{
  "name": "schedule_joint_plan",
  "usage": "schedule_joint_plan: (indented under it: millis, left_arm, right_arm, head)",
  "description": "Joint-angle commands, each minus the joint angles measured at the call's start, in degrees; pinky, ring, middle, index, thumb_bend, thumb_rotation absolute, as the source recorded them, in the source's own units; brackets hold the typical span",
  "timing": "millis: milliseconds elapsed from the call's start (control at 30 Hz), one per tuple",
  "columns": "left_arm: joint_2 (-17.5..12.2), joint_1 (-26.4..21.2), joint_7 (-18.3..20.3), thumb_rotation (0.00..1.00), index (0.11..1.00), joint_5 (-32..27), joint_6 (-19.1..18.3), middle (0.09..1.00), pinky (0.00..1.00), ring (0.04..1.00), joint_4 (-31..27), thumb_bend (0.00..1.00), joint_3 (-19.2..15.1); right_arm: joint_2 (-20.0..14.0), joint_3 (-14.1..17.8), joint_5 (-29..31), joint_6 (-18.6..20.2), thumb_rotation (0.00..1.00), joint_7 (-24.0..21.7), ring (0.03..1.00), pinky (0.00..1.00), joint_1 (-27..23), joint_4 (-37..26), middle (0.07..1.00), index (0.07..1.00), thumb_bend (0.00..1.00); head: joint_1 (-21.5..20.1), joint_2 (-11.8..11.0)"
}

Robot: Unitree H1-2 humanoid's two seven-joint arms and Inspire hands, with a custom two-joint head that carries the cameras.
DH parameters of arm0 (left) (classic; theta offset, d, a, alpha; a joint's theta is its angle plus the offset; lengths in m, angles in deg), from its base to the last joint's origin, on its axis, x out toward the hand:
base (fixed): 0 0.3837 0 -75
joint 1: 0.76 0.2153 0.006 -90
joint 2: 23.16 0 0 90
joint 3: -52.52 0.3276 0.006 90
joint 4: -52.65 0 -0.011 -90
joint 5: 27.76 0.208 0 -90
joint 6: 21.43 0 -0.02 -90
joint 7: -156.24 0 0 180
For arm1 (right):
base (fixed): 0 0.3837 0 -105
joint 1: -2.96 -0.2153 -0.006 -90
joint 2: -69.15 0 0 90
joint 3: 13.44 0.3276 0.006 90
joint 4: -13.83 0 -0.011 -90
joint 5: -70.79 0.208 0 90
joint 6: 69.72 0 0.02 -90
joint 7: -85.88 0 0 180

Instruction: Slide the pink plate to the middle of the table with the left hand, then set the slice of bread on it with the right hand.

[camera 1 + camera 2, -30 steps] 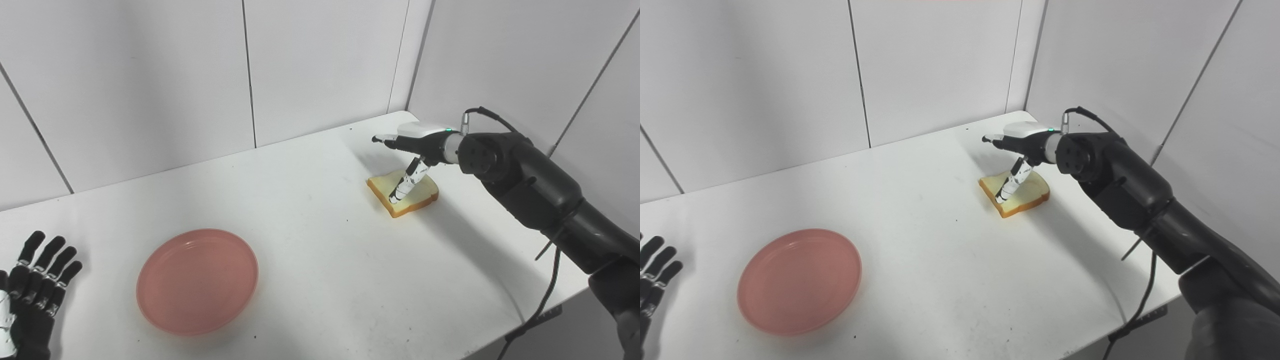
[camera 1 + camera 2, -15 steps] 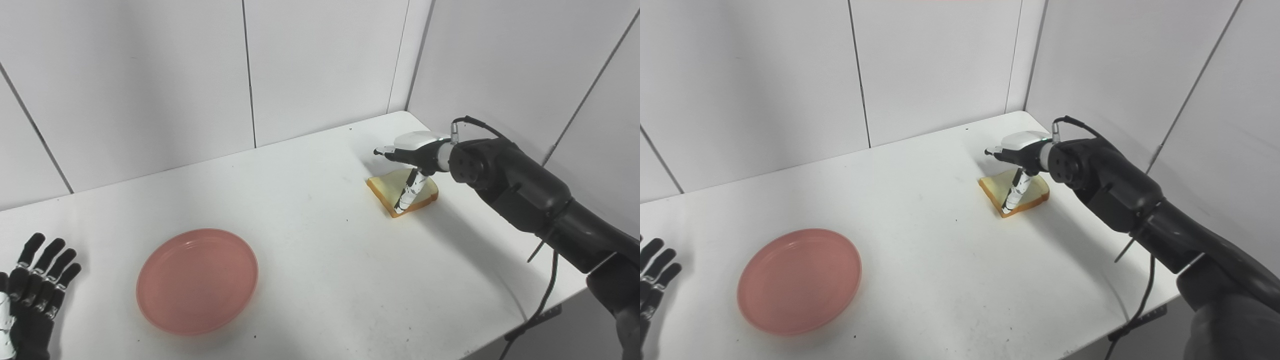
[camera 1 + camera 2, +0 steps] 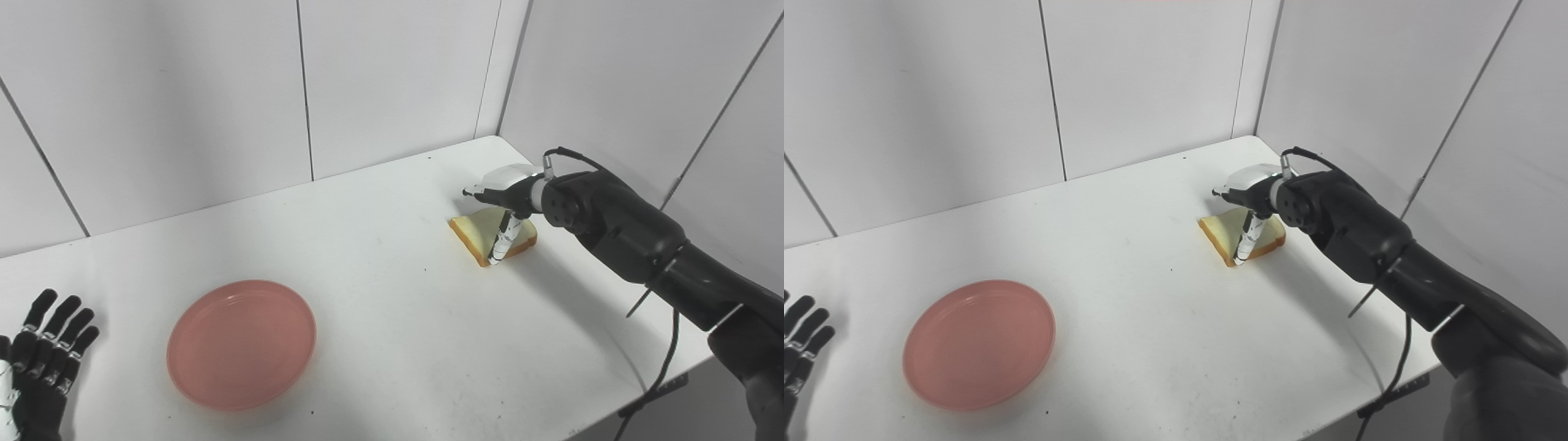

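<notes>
Two hands in view. Right hand (image 3: pixel 503 195) over slice of bread (image 3: pixel 487 236) at far right of tabletop (image 3: pixel 392 294); fingers (image 3: pixel 501 242) spread, one reaching down at slice's near edge, nothing gripped. Left hand (image 3: pixel 37 361) open, flat at tabletop's left edge. Pink plate (image 3: pixel 242 343) just beside it, well apart from bread.

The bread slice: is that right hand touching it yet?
Cannot tell. In both eye views the right hand hangs over the bread, its thumb crossing the front crust, but neither shows contact or a gap plainly.
</notes>
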Motion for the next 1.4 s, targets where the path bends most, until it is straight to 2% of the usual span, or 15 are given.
schedule_joint_plan:
  millis: [0,367,633,767,833,900,933,967,1033,1100,1133,1167,1233,1367]
  left_arm:
    - [-0.93,-0.78,0.49,0.90,0.922,-0.17,1.78,0.925,0.93,0.921,-1.65,0.80,-0.35]
    - [-1.02,-0.48,0.26,0.90,0.923,-0.41,0.99,0.923,0.93,0.919,-2.60,0.80,-0.49]
    - [-1.15,-0.40,0.70,0.91,0.927,-0.78,0.99,0.927,0.93,0.923,-2.70,0.79,-0.54]
    - [-0.96,-0.35,0.39,0.90,0.919,-0.74,0.85,0.921,0.92,0.917,-2.77,0.80,-0.58]
    - [-0.95,-0.29,0.28,0.90,0.919,-0.49,0.74,0.920,0.92,0.917,-3.09,0.80,-0.45]
    - [-0.92,-0.26,0.33,0.90,0.913,-0.43,0.75,0.916,0.92,0.913,-3.25,0.79,-0.37]
    - [-0.88,-0.24,0.30,0.91,0.913,-0.41,0.76,0.917,0.92,0.913,-3.29,0.79,-0.35]
    - [-0.84,-0.21,0.20,0.91,0.912,-0.38,0.62,0.916,0.92,0.911,-3.41,0.79,-0.33]
    - [-0.82,-0.14,0.00,0.91,0.911,-0.19,0.33,0.916,0.92,0.911,-3.80,0.80,-0.22]
    - [-0.76,-0.10,-0.23,0.91,0.915,-0.17,-0.07,0.920,0.92,0.915,-4.20,0.79,-0.23]
    - [-0.66,-0.10,-0.40,0.91,0.911,-0.23,-0.27,0.917,0.91,0.912,-4.36,0.79,-0.28]
    - [-0.59,-0.10,-0.52,0.91,0.909,-0.27,-0.40,0.915,0.91,0.909,-4.45,0.79,-0.31]
    - [-0.66,-0.11,-0.31,0.92,0.916,-0.30,-0.24,0.921,0.92,0.913,-4.43,0.78,-0.16]
    - [-0.71,-0.21,-0.27,0.91,0.915,-0.21,0.11,0.919,0.92,0.913,-4.08,0.79,-0.05]
  right_arm:
    - [-1.37,0.98,-0.95,-0.40,0.37,0.51,1.000,1.00,-2.65,0.06,1.000,1.000,1.00]
    - [-0.75,1.02,-1.06,-1.95,0.32,1.42,1.000,0.94,-2.58,2.53,1.000,1.000,1.00]
    - [0.91,2.06,0.60,-3.29,0.27,4.01,0.998,0.90,-1.29,3.12,1.000,1.000,1.00]
    - [2.42,3.21,1.86,-2.94,0.20,5.34,0.972,0.85,-0.96,3.46,1.000,1.000,1.00]
    - [3.23,3.71,2.04,-3.00,0.13,6.74,0.927,0.81,-0.82,3.72,0.980,0.983,1.00]
    - [4.16,3.84,1.72,-3.55,0.08,9.00,0.862,0.74,-0.72,4.25,0.916,0.935,0.98]
    - [4.65,3.89,1.60,-4.26,0.05,10.49,0.704,0.57,-0.61,4.55,0.776,0.882,0.95]
    - [5.09,4.01,2.01,-5.45,0.02,11.90,0.687,0.59,-0.53,4.92,0.739,0.808,0.89]
    - [5.68,4.43,3.49,-8.01,0.01,13.99,0.706,0.64,-0.55,5.92,0.739,0.765,0.85]
    - [6.36,5.06,4.88,-9.55,0.00,15.58,0.658,0.62,-0.70,6.86,0.696,0.695,0.78]
    - [6.67,5.25,5.33,-10.10,0.06,16.28,0.613,0.59,-0.87,7.39,0.661,0.597,0.65]
    - [6.83,5.31,5.61,-10.49,0.10,16.75,0.576,0.56,-0.99,7.77,0.630,0.536,0.57]
    - [7.67,5.57,6.08,-11.05,0.13,18.06,0.540,0.52,-1.40,9.05,0.592,0.497,0.52]
    - [8.85,5.24,6.37,-10.96,0.13,18.69,0.500,0.48,-2.18,10.57,0.553,0.489,0.52]
  head:
    - [0.09,0.10]
    - [-0.07,0.48]
    - [0.05,0.78]
    - [0.21,0.86]
    - [0.23,0.88]
    - [0.44,0.95]
    - [0.61,0.96]
    - [0.71,1.00]
    - [0.78,1.01]
    - [0.53,1.02]
    - [0.44,0.95]
    - [0.44,0.95]
    - [0.64,0.98]
    - [1.10,1.02]
